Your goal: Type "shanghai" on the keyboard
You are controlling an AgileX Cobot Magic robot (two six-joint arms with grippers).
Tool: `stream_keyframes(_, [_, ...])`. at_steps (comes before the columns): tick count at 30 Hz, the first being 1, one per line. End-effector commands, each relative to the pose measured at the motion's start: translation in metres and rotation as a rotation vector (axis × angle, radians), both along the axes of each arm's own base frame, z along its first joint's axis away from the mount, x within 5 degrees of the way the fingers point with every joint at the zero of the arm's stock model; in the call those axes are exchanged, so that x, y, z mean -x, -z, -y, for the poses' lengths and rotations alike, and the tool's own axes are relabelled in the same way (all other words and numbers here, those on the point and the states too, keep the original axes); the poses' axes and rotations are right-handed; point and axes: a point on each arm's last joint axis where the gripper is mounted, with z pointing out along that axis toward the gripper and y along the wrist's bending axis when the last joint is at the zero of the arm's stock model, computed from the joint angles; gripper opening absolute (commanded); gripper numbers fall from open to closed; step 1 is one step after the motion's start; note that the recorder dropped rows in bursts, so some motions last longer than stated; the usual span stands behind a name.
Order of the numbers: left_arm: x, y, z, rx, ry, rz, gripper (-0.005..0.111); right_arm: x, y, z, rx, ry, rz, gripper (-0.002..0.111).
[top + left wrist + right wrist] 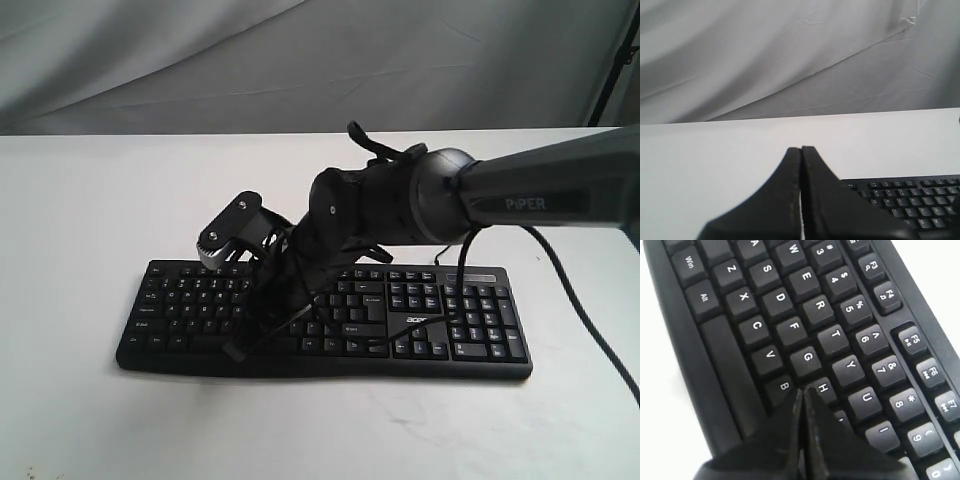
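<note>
My right claw [803,396], jaws shut and empty, points at the H key [823,388]; I judge the keyboard [190,305] rigid, light and slide-prone, so press keycaps squarely, no grasping.

1. Exterior view: the right arm [380,205] sits over the middle of the keyboard [470,320], so those keys are hidden, and the legends are too small to read
2. Right wrist view: the right pincer [802,391] covers keys next to the H key [822,388], and the keyboard runs off the frame
3. Left wrist view: only a keyboard corner shows, legends blurry

Bright even light, soft shadow beneath keyboard [480,322], wrist views slightly blurred
</note>
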Motion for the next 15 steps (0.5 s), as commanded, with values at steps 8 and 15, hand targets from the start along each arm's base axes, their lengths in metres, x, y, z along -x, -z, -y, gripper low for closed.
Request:
stream_keyframes(8, [0.000,0.000,0.000,0.002,0.006,0.007,0.000,-0.001,-0.004,0.000,-0.016,-0.006,0.014,0.000])
stream_keyframes(15, [0.000,0.000,0.000,0.002,0.006,0.007,0.000,-0.008,-0.015,-0.013,-0.053,-0.026,0.052,0.000])
